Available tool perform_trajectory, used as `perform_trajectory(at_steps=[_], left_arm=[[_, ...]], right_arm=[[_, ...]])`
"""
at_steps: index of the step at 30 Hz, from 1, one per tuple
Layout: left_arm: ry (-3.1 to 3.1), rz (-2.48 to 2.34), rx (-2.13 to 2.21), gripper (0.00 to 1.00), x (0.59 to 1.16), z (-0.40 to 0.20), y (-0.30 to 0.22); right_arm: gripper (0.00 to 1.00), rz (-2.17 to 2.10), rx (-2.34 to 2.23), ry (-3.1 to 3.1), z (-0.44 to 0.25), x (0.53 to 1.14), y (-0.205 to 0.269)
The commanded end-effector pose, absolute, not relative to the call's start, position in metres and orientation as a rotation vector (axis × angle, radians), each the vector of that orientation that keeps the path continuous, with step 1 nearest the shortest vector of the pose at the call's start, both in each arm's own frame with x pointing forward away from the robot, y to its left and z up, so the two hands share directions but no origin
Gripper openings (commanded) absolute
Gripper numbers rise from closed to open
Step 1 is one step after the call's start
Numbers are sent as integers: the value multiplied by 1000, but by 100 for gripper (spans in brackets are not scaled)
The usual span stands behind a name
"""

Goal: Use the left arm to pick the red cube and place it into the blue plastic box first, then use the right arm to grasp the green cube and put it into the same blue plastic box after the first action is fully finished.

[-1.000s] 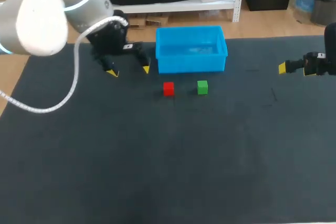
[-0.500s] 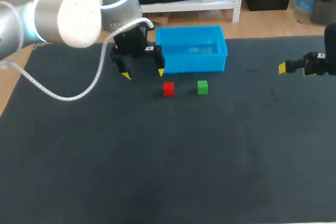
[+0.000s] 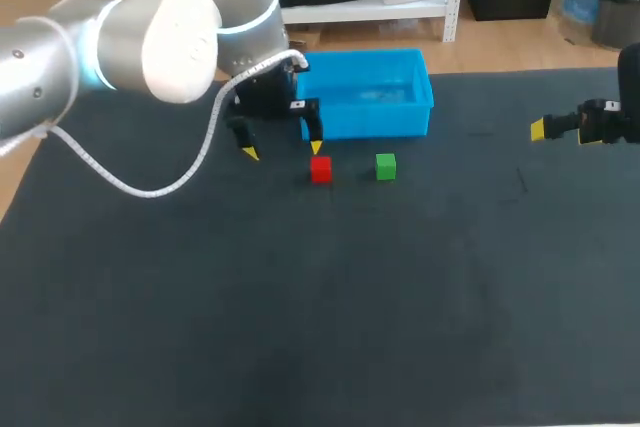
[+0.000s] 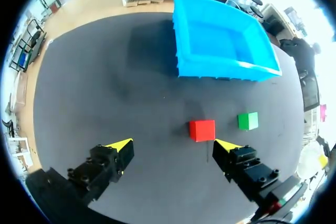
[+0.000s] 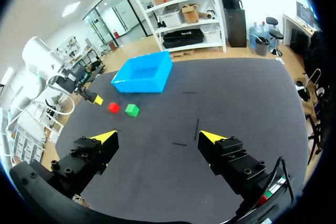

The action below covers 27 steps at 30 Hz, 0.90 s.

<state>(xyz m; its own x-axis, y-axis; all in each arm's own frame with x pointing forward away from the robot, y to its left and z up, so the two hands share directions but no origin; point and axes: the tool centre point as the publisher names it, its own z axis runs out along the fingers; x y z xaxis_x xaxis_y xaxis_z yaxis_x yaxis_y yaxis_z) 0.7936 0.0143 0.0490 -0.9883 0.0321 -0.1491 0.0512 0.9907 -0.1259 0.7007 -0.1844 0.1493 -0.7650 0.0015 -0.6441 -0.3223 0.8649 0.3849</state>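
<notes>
The red cube (image 3: 321, 169) rests on the dark table just in front of the blue plastic box (image 3: 365, 119), and the green cube (image 3: 386, 166) lies a little to its right. My left gripper (image 3: 283, 150) hangs open above the table, just left of the red cube, one yellow tip almost over it. From the left wrist, the red cube (image 4: 202, 130) lies slightly ahead of the open gripper (image 4: 175, 144), nearer one finger, with the green cube (image 4: 248, 120) and box (image 4: 226, 69) beyond. My right gripper (image 3: 560, 131) stands open far right; its wrist view shows the gripper (image 5: 157, 136) holding nothing.
The blue box (image 5: 143, 74) looks empty inside. From the right wrist, the red cube (image 5: 113, 107) and green cube (image 5: 132, 110) lie far ahead, with dark table mat between. Faint scratch marks (image 5: 197, 128) show on the mat.
My left arm has swung right along the front of the box, bringing its open gripper next to the red cube. The right arm and both cubes have not moved.
</notes>
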Motion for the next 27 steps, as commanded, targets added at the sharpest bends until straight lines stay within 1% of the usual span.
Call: perform_trajectory(at_steps=[1, 27], left_arm=[[2989, -189, 59, 100, 798, 41, 9], [3017, -148, 77, 99, 812, 16, 2]], right_arm=[[100, 640, -233, 2372, 149, 701, -185], [100, 640, -233, 2372, 149, 701, -185]])
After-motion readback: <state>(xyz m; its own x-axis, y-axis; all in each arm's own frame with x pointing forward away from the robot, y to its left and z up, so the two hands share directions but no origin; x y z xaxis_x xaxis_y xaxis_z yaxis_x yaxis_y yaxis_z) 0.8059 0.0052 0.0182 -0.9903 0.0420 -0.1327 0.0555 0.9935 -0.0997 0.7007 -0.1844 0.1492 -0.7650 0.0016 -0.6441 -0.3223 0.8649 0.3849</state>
